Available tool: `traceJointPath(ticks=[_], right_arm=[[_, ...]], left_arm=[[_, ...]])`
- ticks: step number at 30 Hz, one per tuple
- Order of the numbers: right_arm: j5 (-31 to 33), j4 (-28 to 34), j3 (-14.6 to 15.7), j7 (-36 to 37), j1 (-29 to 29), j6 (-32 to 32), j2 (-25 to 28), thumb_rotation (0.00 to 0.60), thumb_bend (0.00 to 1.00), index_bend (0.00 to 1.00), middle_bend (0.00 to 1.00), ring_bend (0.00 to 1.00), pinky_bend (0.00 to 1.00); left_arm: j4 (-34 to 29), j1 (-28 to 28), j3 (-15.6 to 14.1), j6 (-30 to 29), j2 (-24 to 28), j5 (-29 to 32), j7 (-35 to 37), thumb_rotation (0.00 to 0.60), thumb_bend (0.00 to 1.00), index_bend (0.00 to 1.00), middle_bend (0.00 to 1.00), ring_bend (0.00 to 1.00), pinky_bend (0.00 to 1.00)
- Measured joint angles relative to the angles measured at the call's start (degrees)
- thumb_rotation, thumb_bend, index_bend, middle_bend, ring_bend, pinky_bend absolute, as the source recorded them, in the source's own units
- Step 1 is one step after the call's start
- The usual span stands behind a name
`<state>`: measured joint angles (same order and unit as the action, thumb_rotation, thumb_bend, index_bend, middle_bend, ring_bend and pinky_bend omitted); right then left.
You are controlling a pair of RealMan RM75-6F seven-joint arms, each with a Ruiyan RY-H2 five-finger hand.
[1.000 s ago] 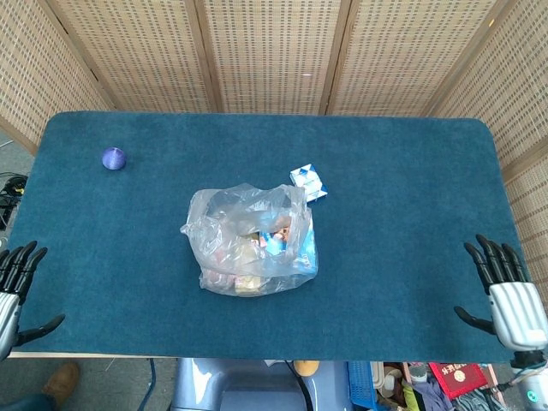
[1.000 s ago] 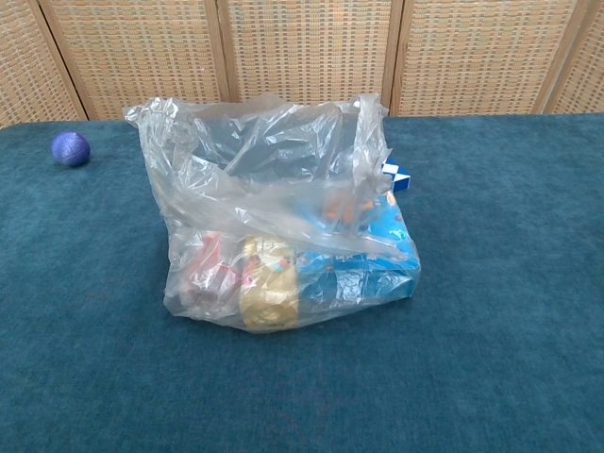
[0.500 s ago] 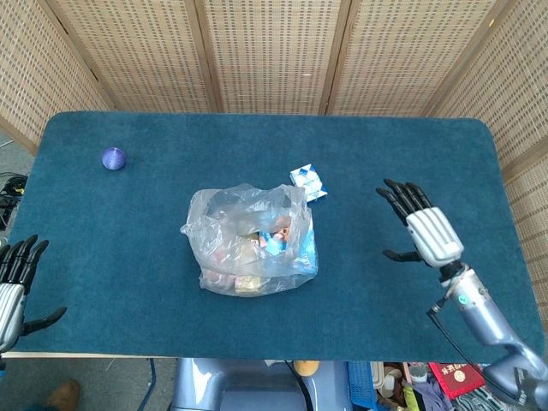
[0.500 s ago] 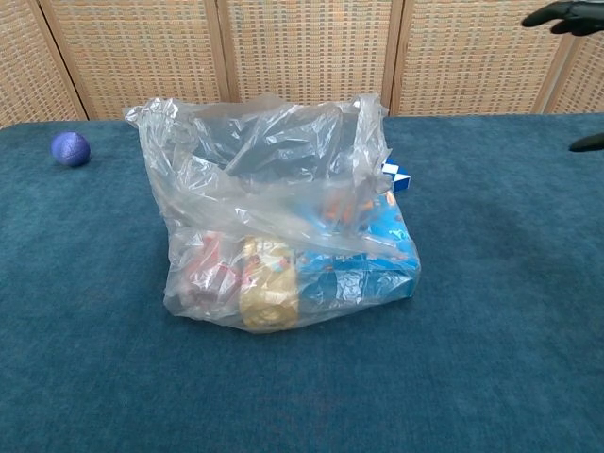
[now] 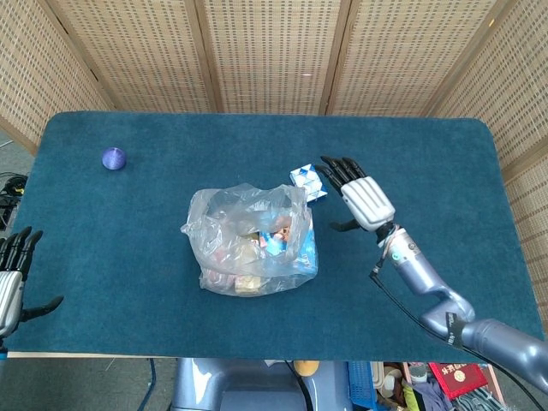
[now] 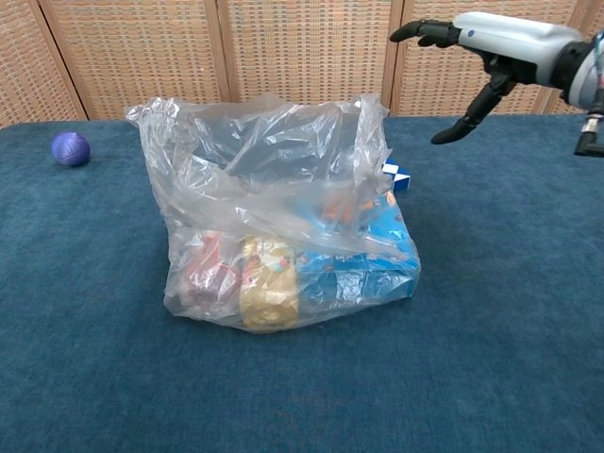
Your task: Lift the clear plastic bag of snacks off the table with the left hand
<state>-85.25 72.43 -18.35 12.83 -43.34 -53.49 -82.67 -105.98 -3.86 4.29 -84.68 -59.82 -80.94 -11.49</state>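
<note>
Left hand (image 5: 10,278) at the lower left edge of the head view, fingers spread, holding nothing, well apart from the bag. Right hand (image 5: 358,193) open and empty, raised just right of the bag top. Clear bag of snacks (image 5: 253,241) sits mid-table (image 5: 128,248). Small box (image 5: 308,181) behind it, purple ball (image 5: 114,158) upper left.

This looks like a robot test room set up for recording rather than a home: a bench (image 5: 411,154) covered in plain teal carpet stands against folding woven screens (image 5: 265,51) that wall off the space behind it, cables (image 5: 10,184) trail on the floor at the left edge, and crates of odds and ends (image 5: 402,377) sit under the near side
</note>
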Motion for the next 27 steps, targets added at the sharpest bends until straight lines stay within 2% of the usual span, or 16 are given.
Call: traceJointPath(ticks=[9, 18, 24, 27], right_arm=[[1.5, -7.7, -0.5, 3.8, -4.5, -0.6, -8.9, 0.600, 0.00, 0.00, 0.00, 0.00, 0.00], [2.2, -10.8, -1.3, 6.7, -7.8, -3.1, -16.0, 0.600, 0.00, 0.00, 0.00, 0.00, 0.00], [3.0, -13.1, -3.8, 8.4, -10.1, -7.9, -20.8, 0.600, 0.00, 0.00, 0.00, 0.00, 0.00], [3.9, -14.3, -5.5, 9.7, -11.3, -9.6, -22.4, 0.600, 0.00, 0.04, 0.00, 0.00, 0.00]], left_arm=[[0.5, -0.7, 0.4, 1.0, -0.3, 1.7, -0.1, 0.600, 0.13, 0.00, 0.00, 0.00, 0.00], [1.0, -1.2, 0.8, 2.0, -0.5, 3.4, -0.1, 0.600, 0.13, 0.00, 0.00, 0.00, 0.00], [1.4, -1.8, 1.1, 2.8, -0.7, 4.8, 0.0, 0.600, 0.13, 0.00, 0.00, 0.00, 0.00], [1.6, -2.0, 1.1, 3.0, -0.7, 5.0, -0.1, 0.600, 0.14, 0.00, 0.00, 0.00, 0.00]])
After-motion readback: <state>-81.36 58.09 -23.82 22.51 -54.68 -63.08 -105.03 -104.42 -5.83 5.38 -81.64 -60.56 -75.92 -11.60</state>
